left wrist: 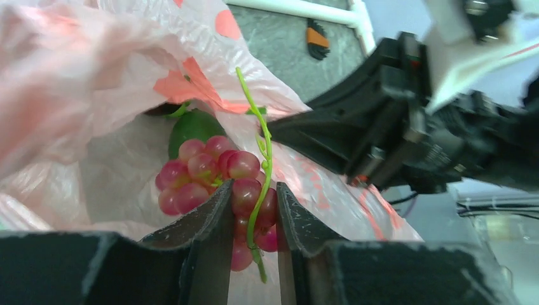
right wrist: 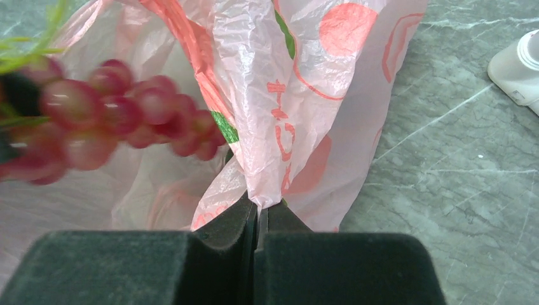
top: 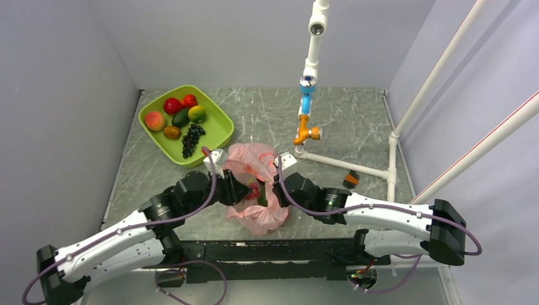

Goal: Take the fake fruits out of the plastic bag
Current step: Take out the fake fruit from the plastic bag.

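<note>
Tray: lime-green square plastic tray [top: 219, 130] on the grey marbled counter [top: 267, 114], behind and left of the thin, crinkly, translucent pink plastic bag with red prints [top: 257, 219], apart from it.
On tray: peach [top: 154, 120], red fruits [top: 172, 105], dark green avocado [top: 181, 117], yellow-green lime [top: 197, 114], brown-orange oval fruit [top: 171, 132], dark purple-black grape bunch [top: 191, 138] on the side nearest the bag.
Left arm: white and black [top: 127, 238], reaching to the bag's left side from the near edge.
Left fingers: black [left wrist: 206, 241], closed in on the reddish grape bunch of glossy plastic [left wrist: 203, 168]. Several grapes and its thin green stem are pinched between them.
Grape bunch position: at the bag's open mouth, pink film behind and to either side. Blurred in the right wrist view [right wrist: 114, 121].
Inside bag: a dark green shape [left wrist: 194, 127] just behind the bunch. Cannot tell what it is.
Bag: crumpled on the counter between the two arms, mouth upward [left wrist: 76, 76].
Right fingers: black [right wrist: 235, 229], pressed together on a fold of the bag's right wall [right wrist: 286, 95], and the film stands up from the pinch.
Right arm: white and black [top: 381, 216], at the bag's right side.
Pipe frame: white tubing [top: 343, 166] behind and right of the bag, with a blue fitting [top: 307, 101] above an orange one [top: 306, 133].
Small item: black-and-orange piece [top: 351, 180] right of the bag, beside the tubing.
</note>
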Robot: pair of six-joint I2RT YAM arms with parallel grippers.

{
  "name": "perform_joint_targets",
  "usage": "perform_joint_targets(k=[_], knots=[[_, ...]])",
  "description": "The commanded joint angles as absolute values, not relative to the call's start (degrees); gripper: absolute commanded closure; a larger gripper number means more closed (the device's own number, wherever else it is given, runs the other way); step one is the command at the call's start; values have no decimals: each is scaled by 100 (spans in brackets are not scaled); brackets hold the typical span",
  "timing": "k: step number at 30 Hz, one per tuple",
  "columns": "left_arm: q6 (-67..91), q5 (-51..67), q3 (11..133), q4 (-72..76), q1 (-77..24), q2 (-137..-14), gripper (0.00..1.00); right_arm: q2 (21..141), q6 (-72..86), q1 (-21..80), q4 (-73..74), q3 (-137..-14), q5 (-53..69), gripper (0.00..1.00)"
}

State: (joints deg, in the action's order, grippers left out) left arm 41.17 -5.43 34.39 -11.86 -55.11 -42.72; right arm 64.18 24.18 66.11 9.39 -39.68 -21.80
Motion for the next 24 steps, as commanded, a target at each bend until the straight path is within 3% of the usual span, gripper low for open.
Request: perform_joint_targets(k=[1, 8, 13, 21, 24], knots=[[4059, -143, 3722, -1803, -5502, -3464, 100, 6429, 2413, 6575, 627, -4115, -2300, 100], [3881, 111, 4568, -2790, -5506, -2996, 100, 6626, 2489, 6572, 527, -4086, -2157, 100], [3536, -480, 5322, -3346, -5502, -2962, 100, 6653, 2496, 6531, 646, -4151, -2337, 100], [2341, -2464, 7663, -4752, -5380, -4441, 100, 6447, 2390, 6271, 961, -4155, -2403, 100], [1722, -2539, 8392, -4880, -4851, -5052, 100, 6297, 2359, 6163, 1083, -4126, -2416, 100]])
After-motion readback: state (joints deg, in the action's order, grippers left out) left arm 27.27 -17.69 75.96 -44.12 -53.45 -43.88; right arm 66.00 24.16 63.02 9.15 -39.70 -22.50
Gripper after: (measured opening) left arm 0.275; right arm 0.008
